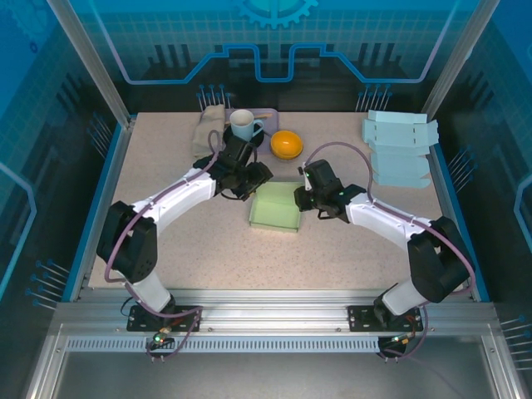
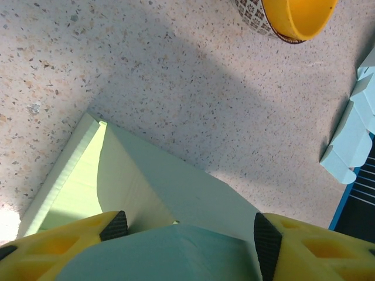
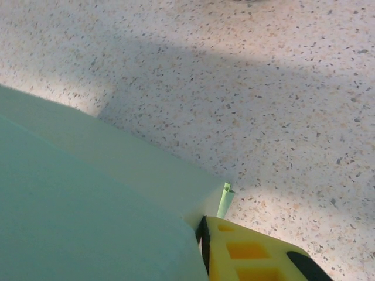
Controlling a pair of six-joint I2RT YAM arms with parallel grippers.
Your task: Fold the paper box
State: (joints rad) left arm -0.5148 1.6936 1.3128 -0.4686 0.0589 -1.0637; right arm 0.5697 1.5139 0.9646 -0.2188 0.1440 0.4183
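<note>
The paper box (image 1: 276, 208) is a pale green open tray in the middle of the table, partly folded. My left gripper (image 1: 254, 180) is at its far left corner. In the left wrist view the left gripper (image 2: 190, 234) is open, and its black pads (image 2: 114, 225) straddle a wide flap of the paper box (image 2: 152, 187). My right gripper (image 1: 304, 198) is at the box's far right corner. In the right wrist view one pad (image 3: 202, 243) presses on a wall of the paper box (image 3: 117, 170). The other finger is hidden behind the paper.
At the back of the table stand a pale blue mug (image 1: 243, 125), an orange bowl (image 1: 286, 144) and a beige cloth (image 1: 208, 129). A stack of flat pale blue box blanks (image 1: 399, 150) lies at the back right. Metal frame rails border the table.
</note>
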